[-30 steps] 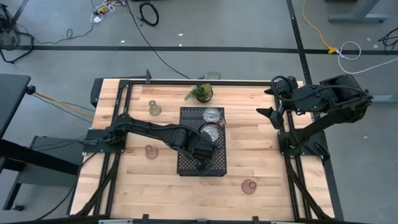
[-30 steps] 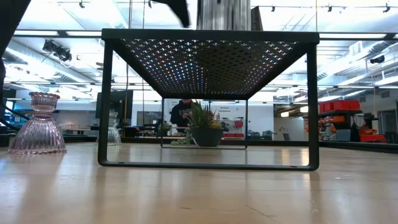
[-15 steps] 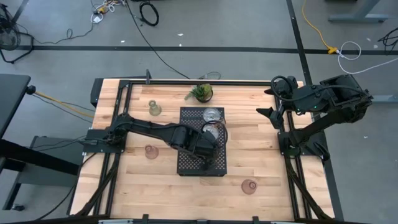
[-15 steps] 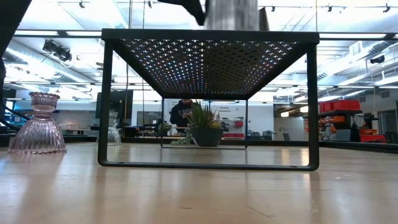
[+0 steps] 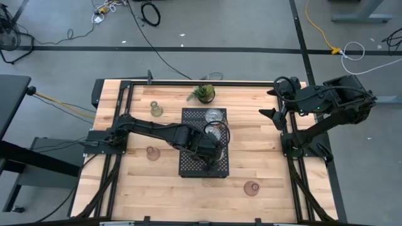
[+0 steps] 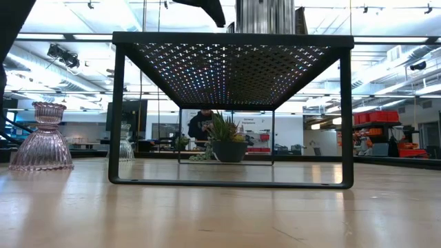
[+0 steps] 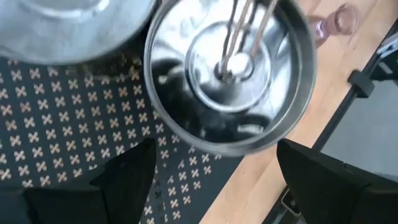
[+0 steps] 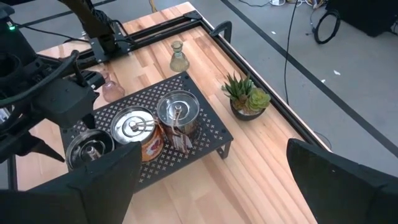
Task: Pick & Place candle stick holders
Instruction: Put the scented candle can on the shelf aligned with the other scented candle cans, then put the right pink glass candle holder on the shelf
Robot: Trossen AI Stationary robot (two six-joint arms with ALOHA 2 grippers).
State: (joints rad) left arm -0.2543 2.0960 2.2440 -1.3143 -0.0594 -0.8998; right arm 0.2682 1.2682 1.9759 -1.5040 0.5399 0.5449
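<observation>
Three silver holders stand on the black tray; we see the left gripper, fingers spread, above the nearest holder. Any nudge could topple it. The right gripper waits, fingers apart, high above the tabletop.

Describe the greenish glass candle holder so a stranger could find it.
Find the black perforated tray mid-table, then the potted plant beyond one end. On the plant's left-arm side stands a lone glass candle holder: clear-greenish, while the other glass ones are pink.
</observation>
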